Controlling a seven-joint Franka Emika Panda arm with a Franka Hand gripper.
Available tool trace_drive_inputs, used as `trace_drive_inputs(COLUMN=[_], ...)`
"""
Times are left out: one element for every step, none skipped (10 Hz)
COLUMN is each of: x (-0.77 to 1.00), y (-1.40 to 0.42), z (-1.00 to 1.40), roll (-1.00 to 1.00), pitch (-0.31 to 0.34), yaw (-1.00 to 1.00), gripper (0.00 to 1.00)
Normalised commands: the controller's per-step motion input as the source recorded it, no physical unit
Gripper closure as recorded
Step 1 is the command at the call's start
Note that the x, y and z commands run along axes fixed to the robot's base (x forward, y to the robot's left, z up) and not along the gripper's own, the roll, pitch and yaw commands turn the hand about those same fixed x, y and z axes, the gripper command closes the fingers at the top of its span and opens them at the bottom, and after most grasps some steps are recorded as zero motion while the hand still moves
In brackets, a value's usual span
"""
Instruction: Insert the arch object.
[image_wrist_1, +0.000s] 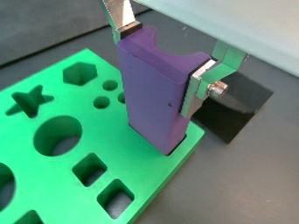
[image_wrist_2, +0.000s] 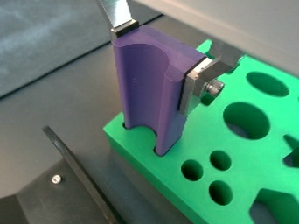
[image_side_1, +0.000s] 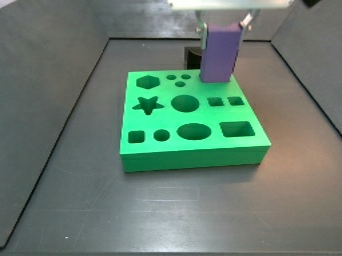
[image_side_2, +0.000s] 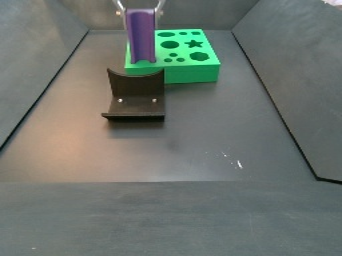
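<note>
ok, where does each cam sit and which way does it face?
Wrist view: on the wrist, looking down past the gripper at the purple arch piece it holds at the green board; fingers show.
Wrist view: opposite side of the gripper, same piece, board edge.
Side view: raised, facing board; gripper at top.
Side view: raised, fixture before board; arm cropped.
Shared: piece, board.

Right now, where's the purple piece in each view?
Wrist view: purple piece clamped in the end effector, beside the fixture.
Wrist view: clamped, at the edge of the green board.
Side view: upper right of centre.
Side view: upper left.
Shared landmark: green board.
</note>
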Motion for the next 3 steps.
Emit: trace_drive_inputs(x=[0.08, 0.14, 0.00], y=[0.14, 0.07, 0.00], z=[-0.46, -0.13, 0.00], roll=[-0.17, -0.15, 0.00], pitch=[0.000, 0.000, -0.037], yaw=[-0.01, -0.12, 0.00], gripper=[1.00, 1.00, 1.00])
